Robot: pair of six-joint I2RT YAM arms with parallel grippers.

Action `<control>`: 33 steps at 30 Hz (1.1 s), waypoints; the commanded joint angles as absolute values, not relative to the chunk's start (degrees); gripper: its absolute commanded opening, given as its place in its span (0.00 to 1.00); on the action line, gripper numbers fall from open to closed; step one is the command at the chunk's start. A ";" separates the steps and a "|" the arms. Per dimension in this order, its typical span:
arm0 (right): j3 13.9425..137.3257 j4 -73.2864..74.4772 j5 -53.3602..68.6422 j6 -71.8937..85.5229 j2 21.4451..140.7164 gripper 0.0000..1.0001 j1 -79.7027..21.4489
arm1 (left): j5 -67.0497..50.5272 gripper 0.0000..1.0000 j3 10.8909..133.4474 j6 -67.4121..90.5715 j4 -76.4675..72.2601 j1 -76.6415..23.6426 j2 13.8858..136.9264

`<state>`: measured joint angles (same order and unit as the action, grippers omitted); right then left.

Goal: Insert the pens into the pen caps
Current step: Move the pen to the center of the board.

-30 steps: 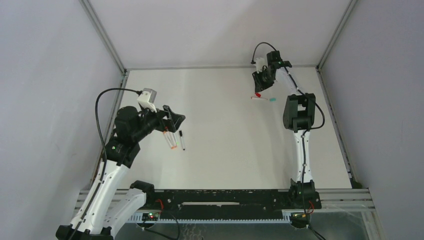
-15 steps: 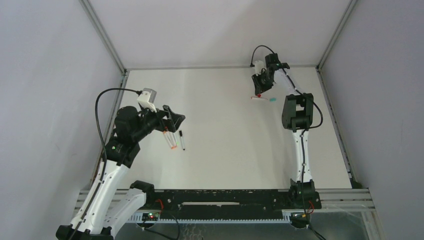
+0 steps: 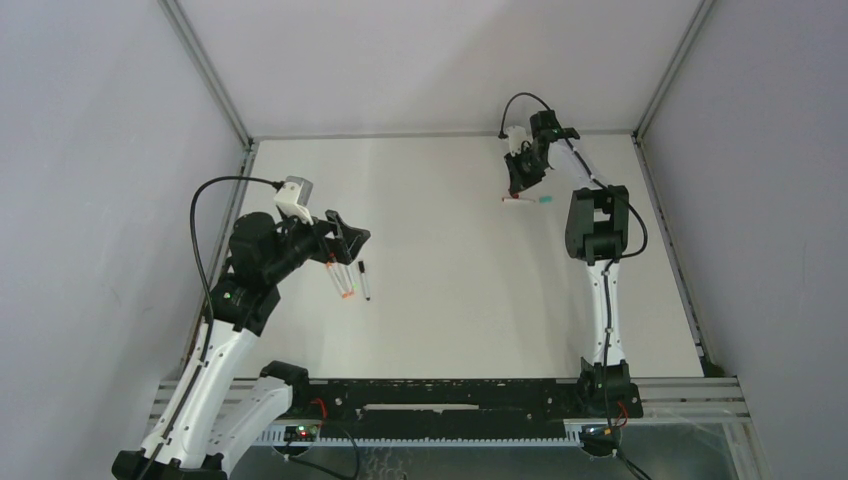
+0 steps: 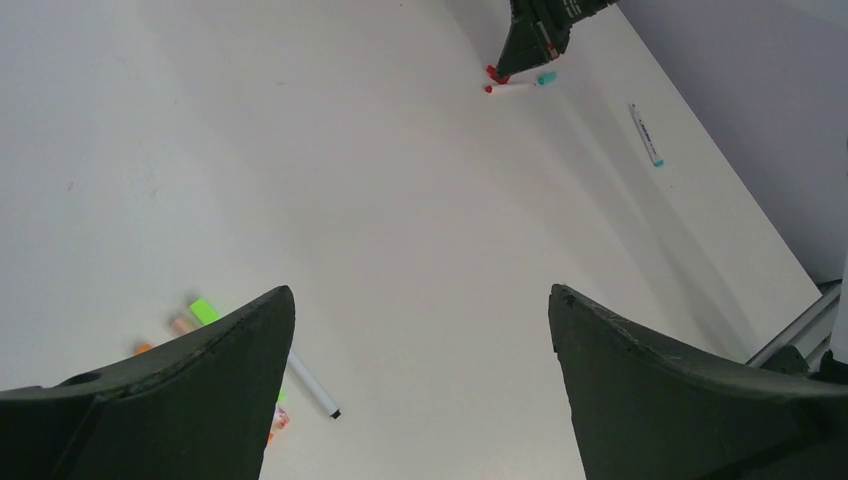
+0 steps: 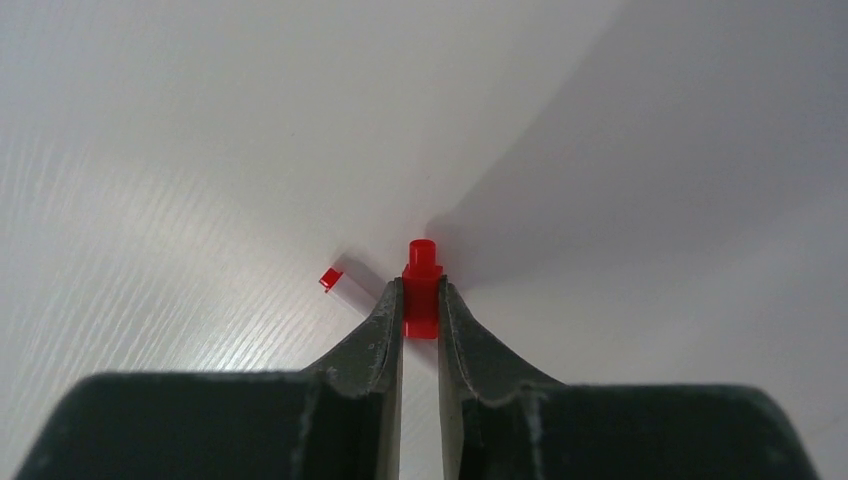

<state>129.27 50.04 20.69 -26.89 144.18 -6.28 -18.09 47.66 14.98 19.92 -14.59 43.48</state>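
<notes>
Jaws of the right gripper [image 5: 421,288] are closed narrowly on one red cap [image 5: 421,262], gripped from both sides at 1 o'clock on the table [image 3: 450,300]. Those of the left gripper [image 4: 420,298] are spread wide, with nothing held. Six pens are counted: four pens [image 3: 348,283] at 9 o'clock beside the left gripper, one red-ended pen [image 3: 516,200] just beside the red cap, and one teal-ended pen [image 4: 646,133] toward 2 o'clock. One teal cap [image 3: 545,199] is seen next to the red-ended pen. The right arm is stretched far forward with its wrist tipped down. The left arm is folded, its gripper raised.
</notes>
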 commanded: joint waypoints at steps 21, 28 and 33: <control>92.45 45.09 26.38 -27.17 118.87 0.17 -9.11 | -17.58 1.00 47.17 14.24 19.16 -14.08 41.84; 88.13 46.61 26.92 -29.34 116.03 0.34 -10.00 | -17.53 1.00 47.19 14.24 19.16 -14.11 41.57; 85.70 46.32 28.09 -30.69 108.48 0.59 -9.20 | -17.55 1.00 47.19 14.33 19.16 -14.06 41.24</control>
<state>86.67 46.04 26.09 -28.80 117.36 -9.47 -18.06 47.66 14.98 19.92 -14.59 42.22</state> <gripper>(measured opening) 0.545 0.996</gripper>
